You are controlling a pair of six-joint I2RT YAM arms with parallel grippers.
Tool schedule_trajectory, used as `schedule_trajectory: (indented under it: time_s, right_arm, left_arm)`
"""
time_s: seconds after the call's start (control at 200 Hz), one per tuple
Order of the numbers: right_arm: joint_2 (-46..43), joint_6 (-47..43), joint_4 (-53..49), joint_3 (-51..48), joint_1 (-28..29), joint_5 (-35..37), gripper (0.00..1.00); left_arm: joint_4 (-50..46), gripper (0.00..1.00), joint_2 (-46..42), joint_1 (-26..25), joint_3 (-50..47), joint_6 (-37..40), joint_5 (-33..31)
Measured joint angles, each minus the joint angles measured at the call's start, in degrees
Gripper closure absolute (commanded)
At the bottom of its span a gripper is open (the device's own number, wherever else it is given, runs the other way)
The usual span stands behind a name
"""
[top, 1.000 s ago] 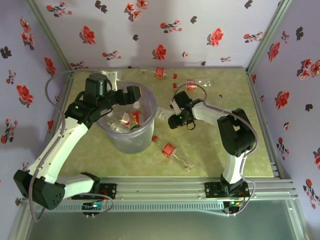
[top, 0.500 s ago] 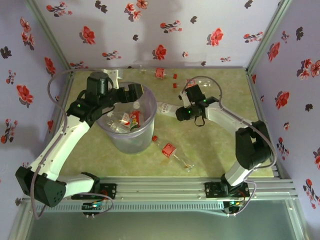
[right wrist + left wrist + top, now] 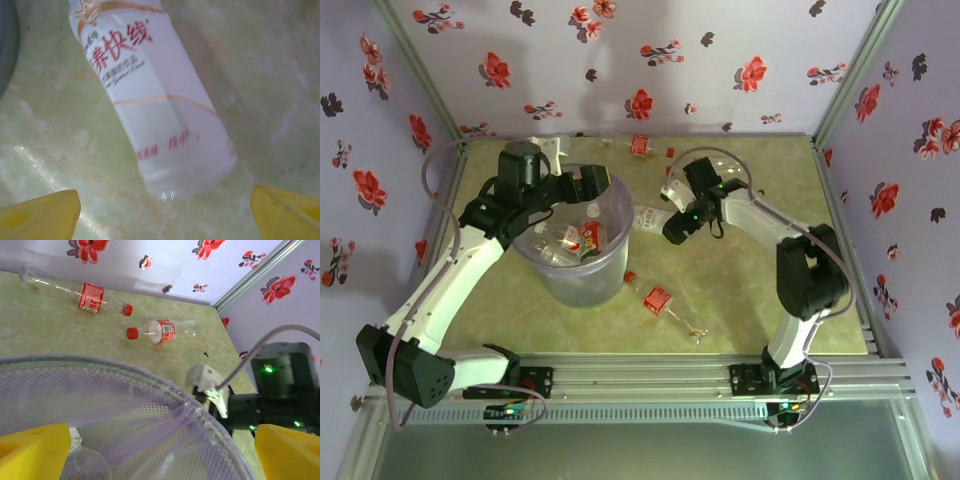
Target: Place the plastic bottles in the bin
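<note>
Both hands are spread, left hand (image 3: 160, 452) over the bin (image 3: 582, 285), right hand (image 3: 162, 217) poised over a lying white bottle (image 3: 155, 115) that could roll away under an off-centre pinch.

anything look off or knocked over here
Nothing looks spilled or broken. A white bottle lies on its side just outside the bin, and a red-labelled bottle lies flat nearer the front.

Right gripper (image 3: 162, 212) — jaws now wide (half-shut before) — over the white bottle (image 3: 150, 100)
</note>
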Motion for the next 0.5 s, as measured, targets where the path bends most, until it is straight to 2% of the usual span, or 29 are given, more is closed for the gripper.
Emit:
schedule_trajectory:
  time_s: [0.15, 0.335, 0.385, 0.5]
  right_arm:
    - [7.8, -5.4, -1.2, 7.1, 1.2, -0.7, 0.1]
    - [14.6, -8.1, -2.1, 9.3, 2.4, -1.4, 0.12]
    - [15.8, -8.3, -2.4, 9.2, 2.6, -1.4, 0.14]
    - [16.4, -8.7, -2.4, 8.4, 3.0, -1.0, 0.28]
  left_arm:
    - [0.0, 0.05, -1.1, 0.1, 0.0, 0.0, 0.0]
    - [0.0, 0.05, -1.6, 0.2, 0.0, 0.0, 0.0]
    - [0.0, 0.05, -1.6, 0.2, 0.0, 0.0, 0.0]
    - [0.0, 0.05, -1.5, 0.3, 0.0, 0.0, 0.0]
